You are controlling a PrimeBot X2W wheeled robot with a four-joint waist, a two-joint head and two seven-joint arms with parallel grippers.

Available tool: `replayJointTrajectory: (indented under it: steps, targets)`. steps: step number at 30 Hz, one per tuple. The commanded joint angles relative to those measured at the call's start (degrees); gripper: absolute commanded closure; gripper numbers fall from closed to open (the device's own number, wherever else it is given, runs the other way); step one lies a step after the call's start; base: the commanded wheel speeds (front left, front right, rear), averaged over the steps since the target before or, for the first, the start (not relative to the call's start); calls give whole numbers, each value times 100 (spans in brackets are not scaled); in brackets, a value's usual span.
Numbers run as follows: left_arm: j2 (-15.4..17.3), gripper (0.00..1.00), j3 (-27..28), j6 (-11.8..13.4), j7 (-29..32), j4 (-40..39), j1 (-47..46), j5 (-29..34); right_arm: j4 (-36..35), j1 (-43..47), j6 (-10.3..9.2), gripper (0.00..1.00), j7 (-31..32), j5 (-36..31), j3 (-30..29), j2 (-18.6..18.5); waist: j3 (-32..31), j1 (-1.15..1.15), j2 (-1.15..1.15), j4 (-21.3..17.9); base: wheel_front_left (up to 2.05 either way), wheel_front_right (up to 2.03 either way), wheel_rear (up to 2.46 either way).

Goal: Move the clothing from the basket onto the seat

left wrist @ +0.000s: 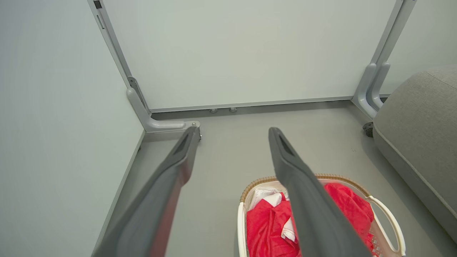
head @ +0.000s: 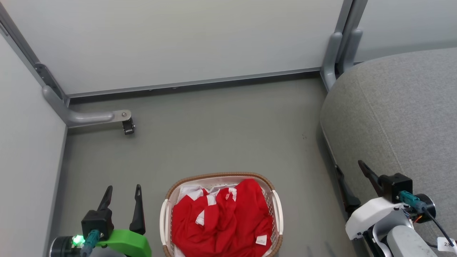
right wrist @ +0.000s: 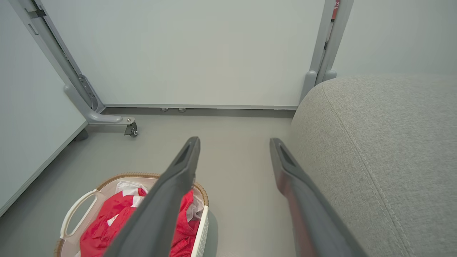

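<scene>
The red clothing [head: 228,217] is lying crumpled in the basket [head: 221,175], filling most of it. Its soft folds are bunching up toward the far end, white cuffs are poking out near the middle, and a small white label is showing at the near right. Plain white fabric [head: 189,191] is peeking out from under it at the far left of the basket.

The basket is oval, with white perforated plastic walls, a brown woven-look rim and a white loop handle on each side. It is sitting on the smooth grey floor [head: 214,125], well back from the far edge, where the pale panel [head: 178,39] is standing. It is roughly midway between the floor's left edge and the seat [head: 400,117].

The seat is rising along the right side, a big grey cloth cushion with a rounded corner and a stitched seam running down it. Nothing is lying on the part in view.

The left gripper [head: 123,188] is hovering just left of the basket with its two dark fingers spread wide and holding nothing. The right gripper [head: 348,165] is hanging by the seat's front edge, fingers likewise parted and bare.

In the far left corner a grey metal foot with a small caster [head: 128,126] is resting on the floor.
</scene>
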Motion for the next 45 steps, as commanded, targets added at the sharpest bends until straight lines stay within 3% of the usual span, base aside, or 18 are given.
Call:
replayJointTrajectory:
  steps: [1, 13, 29, 41, 45]
  targets:
    - [-1, 0, 33, -23, -49, -37, 31, 128, 2, -55, -2, 0, -55, -117, -18, -51, 5, 0, 0, 2, 0, 0, 0]
    - [-132, 0, 35, -238, -168, 82, -55, 696, -32, -202, -2, 0, -172, -502, 55, -59, 330, 0, 0, -50, 0, 0, 0]
    - [-332, 0, -275, -401, -197, 905, -1081, 660, -503, -994, -2, 0, -210, -394, 202, -82, 1985, 0, 0, -457, 0, 0, 0]
    - [-241, 0, -660, -491, -197, 2272, -2359, 986, -1012, -1601, -3, 0, -210, -352, 313, 11, 3254, 0, 0, -854, 0, 0, 0]
    - [-161, 0, -689, -402, -197, 2922, -2824, 1065, -1164, -1789, -2, 0, -210, -326, 412, 118, 3633, 0, 0, -1020, 0, 0, 0]
